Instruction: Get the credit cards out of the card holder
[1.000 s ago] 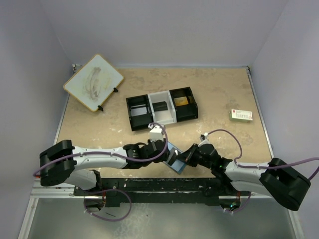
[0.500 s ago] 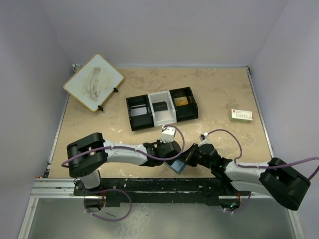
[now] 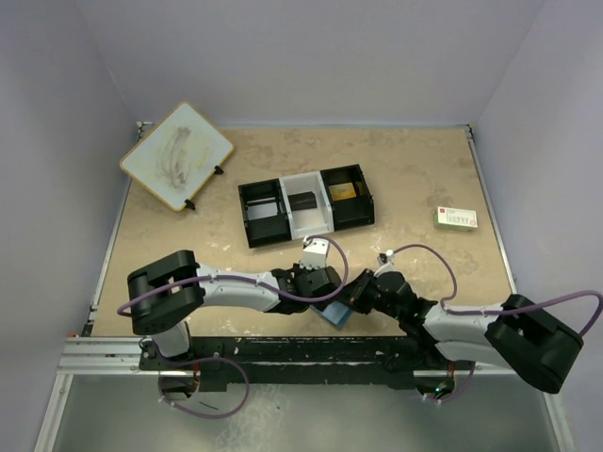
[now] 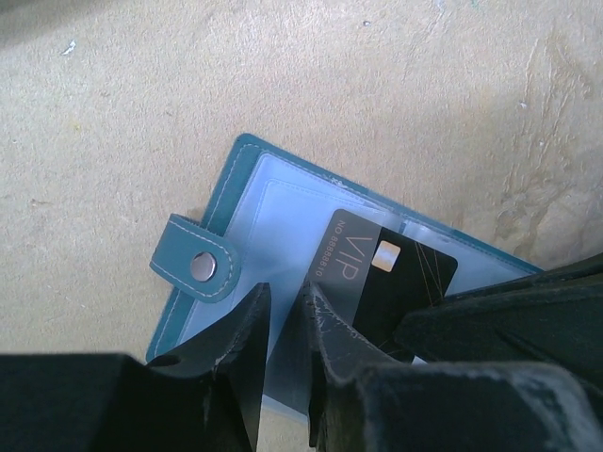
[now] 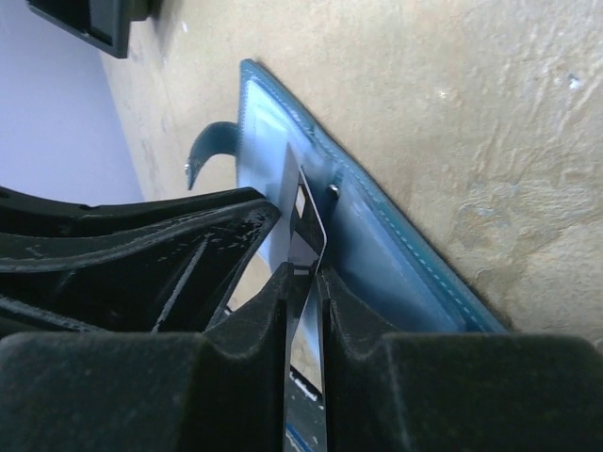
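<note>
A: Where is the card holder (image 4: 273, 212) found?

B: It is seen lying open on the counter (image 3: 415, 169), at the near edge, between the tips of the two arms. Its pale blue pockets are turned upward. Its snap tab (image 4: 196, 268) is unfastened and sticks out from one side.

A: Is a card seen in it?

B: A black card (image 4: 391, 282) marked "VIP" is seen partly tucked into an inside pocket. Its free end is raised off the holder.

A: What is shown of the right jaws?

B: The raised end of the black card is set in the narrow slot between the two fingers (image 5: 247, 325), which are close on either face of it. Whether the card is truly pinched or merely flanked cannot be told.

A: And the left jaws?

B: They are held nearly together, with only a thin gap between the fingers (image 4: 236, 350). They are set upon the pale pocket just beside the snap tab. Pale plastic is seen through the gap, but whether a leaf of the pocket is caught there cannot be told.

A: What else is laid on the counter?

B: A black-and-white tray (image 3: 311, 223) with three compartments is placed beyond the holder, well apart from it. A small white and green box with red print is laid toward the right edge. A white board (image 3: 177, 155) with a wooden rim is seen at the far left corner.
</note>
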Motion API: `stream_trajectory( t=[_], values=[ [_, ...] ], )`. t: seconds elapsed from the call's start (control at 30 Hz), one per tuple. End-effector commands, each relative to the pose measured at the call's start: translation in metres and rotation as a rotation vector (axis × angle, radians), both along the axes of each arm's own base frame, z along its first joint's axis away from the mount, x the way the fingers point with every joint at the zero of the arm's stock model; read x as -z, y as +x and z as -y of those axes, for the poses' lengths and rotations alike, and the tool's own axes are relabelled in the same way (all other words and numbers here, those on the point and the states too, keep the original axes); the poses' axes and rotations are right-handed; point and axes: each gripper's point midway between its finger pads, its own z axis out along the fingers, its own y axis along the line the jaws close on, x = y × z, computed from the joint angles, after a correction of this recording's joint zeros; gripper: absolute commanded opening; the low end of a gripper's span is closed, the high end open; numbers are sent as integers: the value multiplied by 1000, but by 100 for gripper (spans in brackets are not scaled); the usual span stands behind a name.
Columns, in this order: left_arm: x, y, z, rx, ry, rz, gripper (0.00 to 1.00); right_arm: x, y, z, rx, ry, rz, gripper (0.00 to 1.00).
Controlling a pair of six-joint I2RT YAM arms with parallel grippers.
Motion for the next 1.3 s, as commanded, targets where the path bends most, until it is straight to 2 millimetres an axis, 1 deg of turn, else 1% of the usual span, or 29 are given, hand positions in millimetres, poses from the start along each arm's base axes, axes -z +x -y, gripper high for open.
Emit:
stream_trajectory(
  t=[0.0, 0.13, 0.27, 0.37, 0.47, 0.53, 0.67, 0.73, 0.8, 0.83, 0.97, 1.2, 1.27],
  values=[
    [-8, 1, -1, -18, -16, 2, 18, -12, 17, -7, 39, 25, 45, 19],
    [-7, 1, -2, -27, -17, -2, 18, -9, 12, -14, 3, 68, 28, 20],
    [-6, 0, -2, -32, -19, -6, 18, -10, 9, -28, -58, 101, 31, 20],
    [-6, 0, -4, -38, -18, -8, 18, -10, 10, -32, -57, 132, 25, 18],
    [-8, 0, -7, -43, -15, -6, 18, -7, 11, -29, -38, 136, 22, 14],
    [-8, 0, -9, -45, -11, -3, 18, -5, 11, -28, -36, 124, 18, 7],
    [-7, 0, -14, -54, -1, 0, 18, 2, 8, -20, -24, 75, 1, 3],
    [-5, 0, -17, -61, 8, 0, 18, 10, 4, -12, -17, 29, -19, 2],
    [-4, 0, -20, -67, 14, 0, 18, 11, 2, -6, -12, 7, -15, 2],
    [-3, 0, -21, -71, 15, 0, 17, 16, -2, -1, -14, -20, -28, 3],
    [-2, 1, -24, -80, 15, 2, 17, 13, -15, 5, -44, -23, -37, 3],
    [-2, 2, -22, -77, 16, 0, 17, 3, -17, 15, -14, -14, -22, 7],
    [-3, 2, -22, -77, 15, 1, 17, 5, -18, 19, -4, -32, -34, 8]
  ],
)
